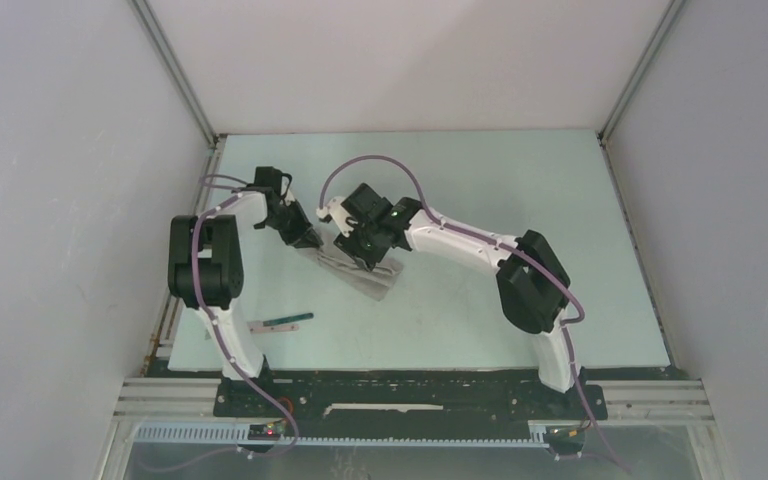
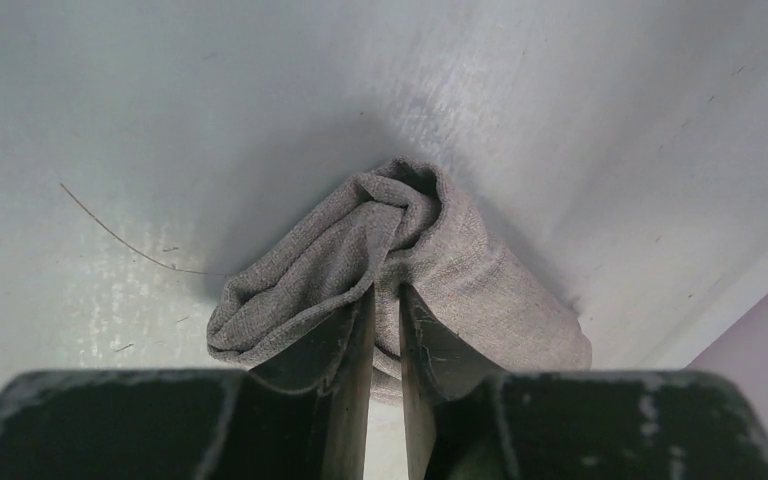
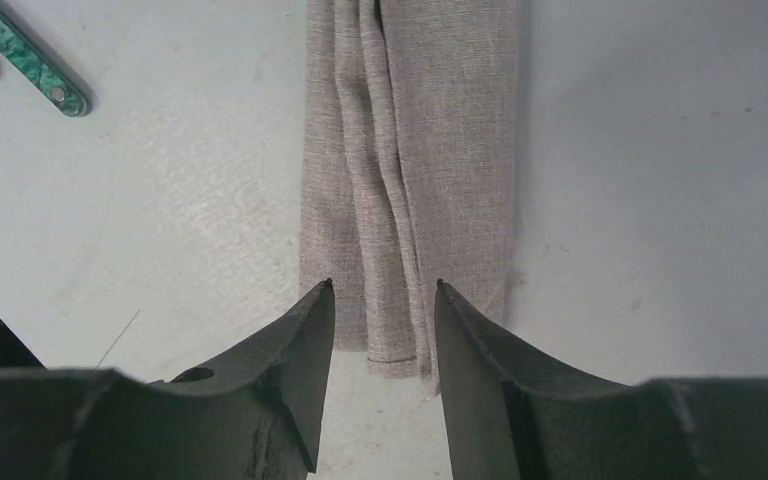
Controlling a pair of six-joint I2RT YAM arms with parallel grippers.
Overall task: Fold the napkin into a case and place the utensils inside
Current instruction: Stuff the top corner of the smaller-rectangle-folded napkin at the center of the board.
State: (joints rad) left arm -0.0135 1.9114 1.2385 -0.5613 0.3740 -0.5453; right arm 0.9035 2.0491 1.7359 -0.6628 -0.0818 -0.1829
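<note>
Napkin (image 3: 410, 150): folded into a narrow grey strip, lying flat at centre frame of the top view on the table (image 1: 520, 200). One end is bunched and raised.

Left gripper (image 2: 387, 300): jaws drawn to a narrow slit, pinching that bunched end.

Right gripper (image 3: 382, 290): jaws apart, straddling the strip's other end, nothing held.

Green-handled utensil (image 1: 288, 320): lower left of the top view, well apart from the napkin.

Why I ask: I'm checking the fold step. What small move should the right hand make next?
Probably lower the right hand and close on the near end of the napkin. The hand stands open, straddling that end of the folded strip, while the other end is bunched at the left hand, so a gentle pull might straighten it.
</note>
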